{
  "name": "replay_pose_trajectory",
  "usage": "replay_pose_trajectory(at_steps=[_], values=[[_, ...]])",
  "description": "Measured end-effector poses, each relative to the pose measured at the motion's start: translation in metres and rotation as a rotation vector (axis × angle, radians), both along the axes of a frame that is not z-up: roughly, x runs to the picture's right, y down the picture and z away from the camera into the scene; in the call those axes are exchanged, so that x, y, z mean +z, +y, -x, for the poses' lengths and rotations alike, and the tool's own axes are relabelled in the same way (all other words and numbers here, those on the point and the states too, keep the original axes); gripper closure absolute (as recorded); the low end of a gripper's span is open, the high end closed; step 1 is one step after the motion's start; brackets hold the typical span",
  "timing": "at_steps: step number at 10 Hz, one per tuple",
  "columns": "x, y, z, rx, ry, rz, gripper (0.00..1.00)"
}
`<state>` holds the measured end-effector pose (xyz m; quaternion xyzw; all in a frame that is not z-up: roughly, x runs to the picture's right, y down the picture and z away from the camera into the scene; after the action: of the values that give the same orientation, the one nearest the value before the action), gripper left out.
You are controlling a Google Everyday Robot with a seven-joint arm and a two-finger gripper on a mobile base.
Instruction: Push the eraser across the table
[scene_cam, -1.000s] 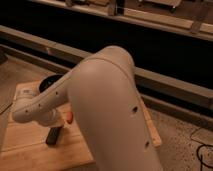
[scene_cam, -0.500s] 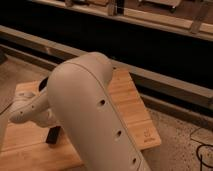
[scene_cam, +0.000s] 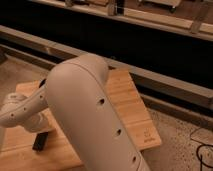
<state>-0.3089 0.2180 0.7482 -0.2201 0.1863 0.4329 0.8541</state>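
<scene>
Camera view, smooth rounded arm (scene_cam: 95, 115), gripper (scene_cam: 41, 139) over strip-wood table (scene_cam: 132, 107).

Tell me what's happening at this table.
A single robot arm is reaching down over the wooden table, and its bulky white link blocks most of the view. Its pincer is low at the table's near left part, where a dark piece, either its fingers or the black eraser, shows against the wood. Contact cannot be confirmed. The right part of the table shows a small dark mark near its corner.
</scene>
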Motion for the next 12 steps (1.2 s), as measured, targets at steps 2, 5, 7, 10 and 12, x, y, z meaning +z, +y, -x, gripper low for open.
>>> replay_pose_trajectory(at_steps=[2, 5, 7, 10, 12], values=[[-0.017, 0.002, 0.013, 0.025, -0.041, 0.009, 1.0], [-0.025, 0.009, 0.013, 0.041, -0.057, 0.029, 1.0], [-0.023, 0.018, 0.011, 0.04, -0.053, 0.049, 1.0], [-0.021, 0.034, 0.021, 0.008, -0.065, 0.065, 1.0], [-0.024, 0.036, 0.034, -0.016, -0.088, 0.053, 1.0]])
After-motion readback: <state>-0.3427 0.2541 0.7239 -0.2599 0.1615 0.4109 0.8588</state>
